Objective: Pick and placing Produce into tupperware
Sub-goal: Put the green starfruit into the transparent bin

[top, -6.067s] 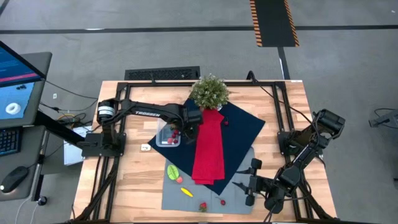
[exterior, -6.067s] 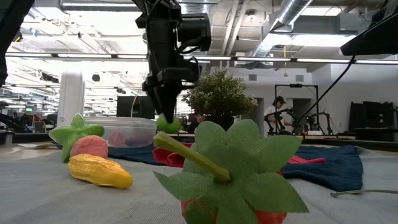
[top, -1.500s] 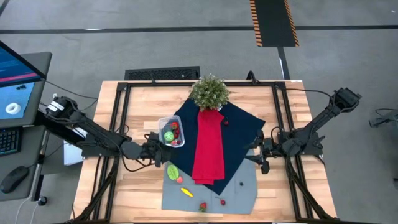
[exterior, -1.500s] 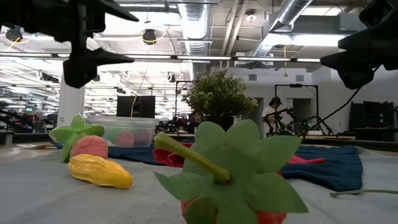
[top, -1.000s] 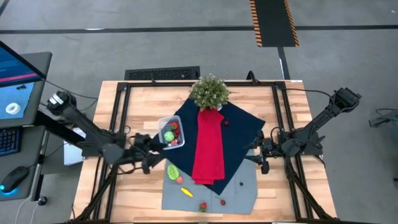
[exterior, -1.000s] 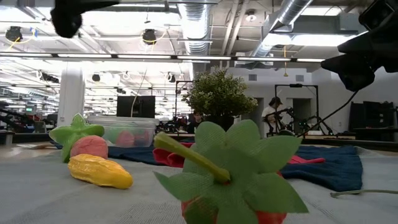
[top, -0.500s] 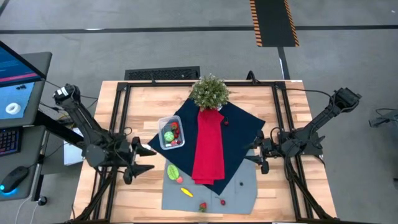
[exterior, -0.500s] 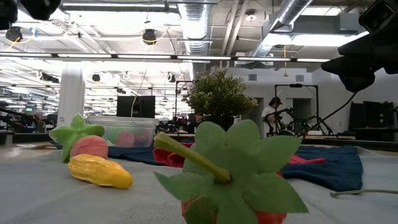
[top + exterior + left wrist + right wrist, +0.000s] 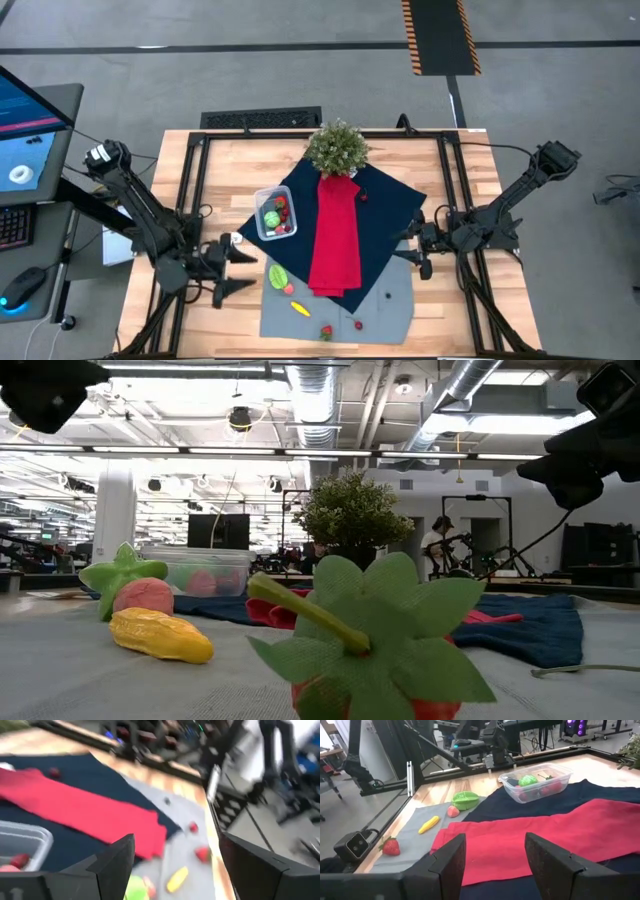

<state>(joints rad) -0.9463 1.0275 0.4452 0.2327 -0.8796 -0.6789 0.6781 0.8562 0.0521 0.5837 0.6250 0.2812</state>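
Wooden bench [image 9: 460, 160] in an open workshop, overlaid with a dark blue cloth [image 9: 395, 205], a red cloth strip [image 9: 335, 240] and, nearer the front edge, a grey mat [image 9: 385, 310]. Clear tupperware [image 9: 262, 222] sits on the blue cloth just beside the red strip, already holding a green piece and some red ones. Produce outside it lies on the grey mat: a green leafy piece [image 9: 277, 275] with a pink one [image 9: 289, 289] touching it, a yellow piece [image 9: 300, 309], a strawberry [image 9: 327, 331] and a small red berry [image 9: 358, 324]; another berry [image 9: 362, 196] rests on the blue cloth beyond the strip. Left hand [image 9: 238, 270], fingers apart and empty, hangs just beside the green leafy piece, on the side away from the strip. Right hand [image 9: 408, 250], likewise spread and empty, waits at the far edge of the cloths, well apart from the produce.

Judged by appearance, the pieces are light toys, the leaves of thin mesh that will crumple; a grip across the firm rounded body seems safer than on leaf or stalk. The yellow piece is best taken across its narrow middle; the berries are tiny and may roll or slip. The tupperware looks light enough to slide if nudged. A potted plant [image 9: 337, 148] stands at the head of the strip, clear of the path; only the pink piece crowds the green one
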